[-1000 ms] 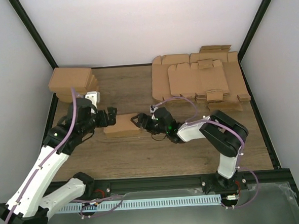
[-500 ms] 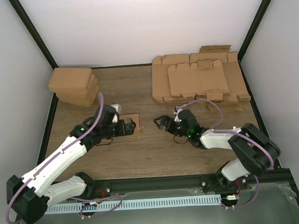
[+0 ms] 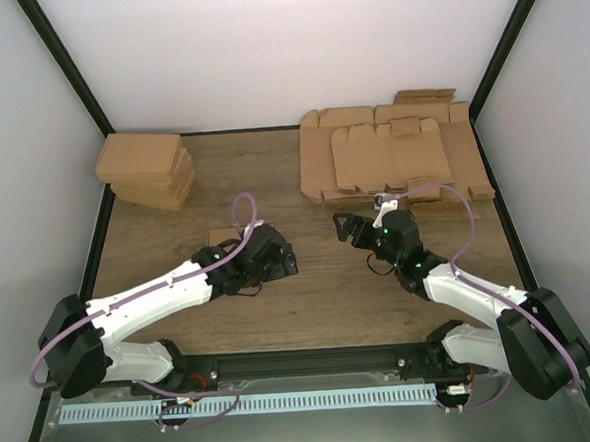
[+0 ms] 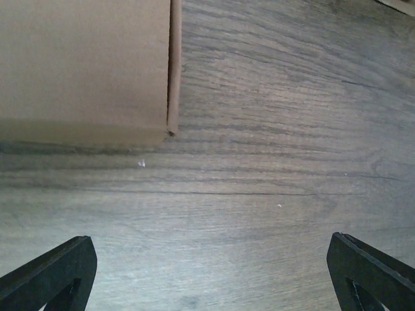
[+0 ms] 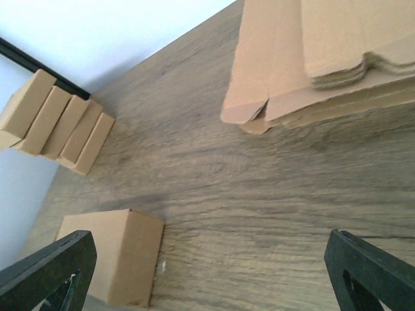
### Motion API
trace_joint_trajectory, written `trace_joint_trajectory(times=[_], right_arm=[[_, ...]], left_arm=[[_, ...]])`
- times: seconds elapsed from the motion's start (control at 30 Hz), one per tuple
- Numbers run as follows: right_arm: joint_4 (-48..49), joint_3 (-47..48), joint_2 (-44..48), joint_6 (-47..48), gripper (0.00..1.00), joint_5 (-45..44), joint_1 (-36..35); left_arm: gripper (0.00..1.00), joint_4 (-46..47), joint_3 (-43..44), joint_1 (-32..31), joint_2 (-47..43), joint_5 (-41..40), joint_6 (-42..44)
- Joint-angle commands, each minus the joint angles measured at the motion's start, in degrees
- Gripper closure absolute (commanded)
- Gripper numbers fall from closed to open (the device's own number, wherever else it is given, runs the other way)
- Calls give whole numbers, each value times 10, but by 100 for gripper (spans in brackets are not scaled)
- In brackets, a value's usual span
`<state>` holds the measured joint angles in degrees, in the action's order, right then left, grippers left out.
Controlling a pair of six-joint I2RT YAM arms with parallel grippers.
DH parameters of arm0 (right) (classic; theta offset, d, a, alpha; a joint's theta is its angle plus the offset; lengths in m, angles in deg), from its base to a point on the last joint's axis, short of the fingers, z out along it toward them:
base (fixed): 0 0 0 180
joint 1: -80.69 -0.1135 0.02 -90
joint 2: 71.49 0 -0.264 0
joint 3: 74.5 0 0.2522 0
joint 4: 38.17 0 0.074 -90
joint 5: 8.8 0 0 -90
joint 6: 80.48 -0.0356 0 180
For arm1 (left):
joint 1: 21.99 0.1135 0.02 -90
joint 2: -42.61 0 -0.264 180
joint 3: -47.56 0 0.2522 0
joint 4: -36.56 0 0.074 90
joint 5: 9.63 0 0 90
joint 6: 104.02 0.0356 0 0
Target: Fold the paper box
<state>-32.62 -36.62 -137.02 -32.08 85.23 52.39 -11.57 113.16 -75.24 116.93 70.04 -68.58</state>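
The wooden table (image 3: 310,300) carries everything, and the paper box (image 3: 222,235) on it serves as the marker for the rest. It lies left of the table's middle, folded into a closed block. In the top view most of it is hidden behind the left arm (image 3: 149,295).

The heap of flat cardboard sheets (image 3: 391,160) lies well to the right of the paper box and farther back, overlapping one another. The right arm (image 3: 470,290) reaches in from the near right corner and ends well to the right of the box. The left arm crosses just in front of the box, on its near side. The stack of shallow boxes (image 3: 147,170) sits behind the paper box and to its left, apart from it.

The left gripper (image 3: 285,262) hangs just right of the box and a little nearer, its fingers spread wide with bare wood between them; its wrist view shows the box's corner ahead, untouched. The right gripper (image 3: 342,228) points toward the box from the right, fingers wide apart, holding nothing.
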Motion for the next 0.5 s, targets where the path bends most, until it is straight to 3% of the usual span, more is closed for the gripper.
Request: trace_joint_trajectory(times=[0.0, 0.17, 0.47], right_arm=[[-1, -10, 4, 43, 0, -70, 4], [41, -43, 2, 36, 0, -75, 4], [68, -65, -2, 31, 0, -69, 5]], left_arm=[[0, -2, 6, -39, 10, -56, -142], [0, -63, 19, -49, 50, -89, -258], [2, 6, 0, -53, 108, -67, -296]])
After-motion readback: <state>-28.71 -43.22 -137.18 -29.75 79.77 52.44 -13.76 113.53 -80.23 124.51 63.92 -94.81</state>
